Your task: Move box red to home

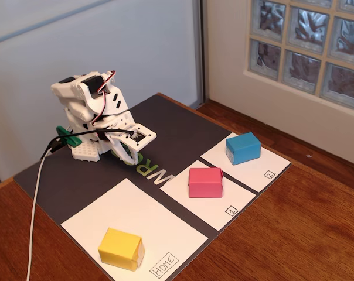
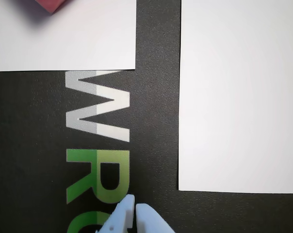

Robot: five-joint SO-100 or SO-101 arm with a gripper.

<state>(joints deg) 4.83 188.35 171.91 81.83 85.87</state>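
Fingers (image 2: 135, 208) together, tips touching, nothing between them. In the wrist view they enter from the bottom edge, over the dark mat (image 2: 156, 97) right at the green "R" of the printed lettering (image 2: 98, 145). In the fixed view the arm (image 1: 95, 117) is folded low at the back left of the mat, fingers (image 1: 132, 156) pointing down toward the lettering.

Box red (image 1: 205, 182) is well apart from the fingers, to their right in the fixed view, sitting flat on the white panel marked 1 (image 1: 189, 196). In the wrist view only one corner of it (image 2: 52, 5) shows at the top left edge, on that same panel. Not touched by anything.

Look: small pinkish-red paper cuboid, closed, sharp folded edges, top face lighter than the front face, upright and turned at an angle to its panel.

Panels:
- home (image 1: 136, 213), largest white sheet with the "HOME" label at its near corner, carries the yellow box (image 1: 121, 248) near its front edge.
- panel marked 1 carries box red.
- panel marked 2 (image 1: 265, 170) carries the blue box (image 1: 242, 147).

Mat lies on a wooden counter (image 1: 294, 234). A white cable (image 1: 35, 205) runs from the arm off the front left.
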